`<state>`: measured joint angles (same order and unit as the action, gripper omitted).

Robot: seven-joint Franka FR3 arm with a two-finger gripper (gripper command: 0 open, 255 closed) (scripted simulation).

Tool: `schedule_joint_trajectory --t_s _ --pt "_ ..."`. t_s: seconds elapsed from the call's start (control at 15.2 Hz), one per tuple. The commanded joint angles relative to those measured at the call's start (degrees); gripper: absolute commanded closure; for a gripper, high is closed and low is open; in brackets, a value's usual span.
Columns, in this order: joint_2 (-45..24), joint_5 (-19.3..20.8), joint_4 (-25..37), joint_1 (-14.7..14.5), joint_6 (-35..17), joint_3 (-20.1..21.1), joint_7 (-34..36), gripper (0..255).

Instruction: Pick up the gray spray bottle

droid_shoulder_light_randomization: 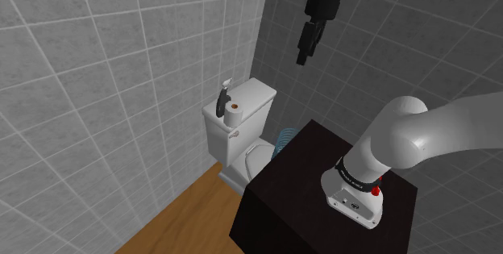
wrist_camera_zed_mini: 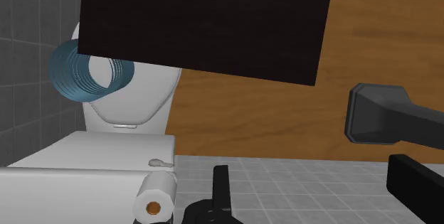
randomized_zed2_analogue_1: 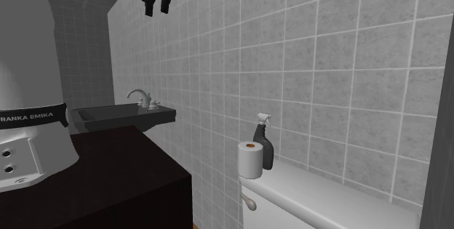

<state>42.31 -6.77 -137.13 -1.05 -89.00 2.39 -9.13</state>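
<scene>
Bathroom pick-up not yet begun: the white arm's black two-finger gripper (droid_shoulder_light_randomization: 304,55) hangs high against the grey tiled wall (droid_shoulder_light_randomization: 97,67), its fingers spread and holding nothing, well above and apart from the dark grey spray bottle (droid_shoulder_light_randomization: 222,102) it is meant to lift. The bottle stands on the flat lid of the white toilet cistern (droid_shoulder_light_randomization: 256,95), at the shoulder view's left end, just beside an upright white toilet-paper roll (droid_shoulder_light_randomization: 234,118). By the look of it no part of the task is done: the reach across, the descent, the closing of the fingers and the lift are all left to do. The bottle is upright, its long axis vertical, pale trigger head on top; the head appears turned toward the second exterior view's left, the side of the dark wall-mounted sink (randomized_zed2_analogue_1: 127,115), though that is not certain
</scene>
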Motion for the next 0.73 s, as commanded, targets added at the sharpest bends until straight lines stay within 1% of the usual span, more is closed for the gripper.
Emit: schedule_joint_trajectory --t_s 0.0,0.33,0.66 --pt "0.0 0.0 0.0 0.0 0.0 0.0 0.0 0" --pt "-5.38 4.12 -3.2 -0.44 -9.04 -3.39 -10.33 0" --pt "-13.08 7.4 -4.07 -0.86 -18.51 -6.54 -20.0 0"
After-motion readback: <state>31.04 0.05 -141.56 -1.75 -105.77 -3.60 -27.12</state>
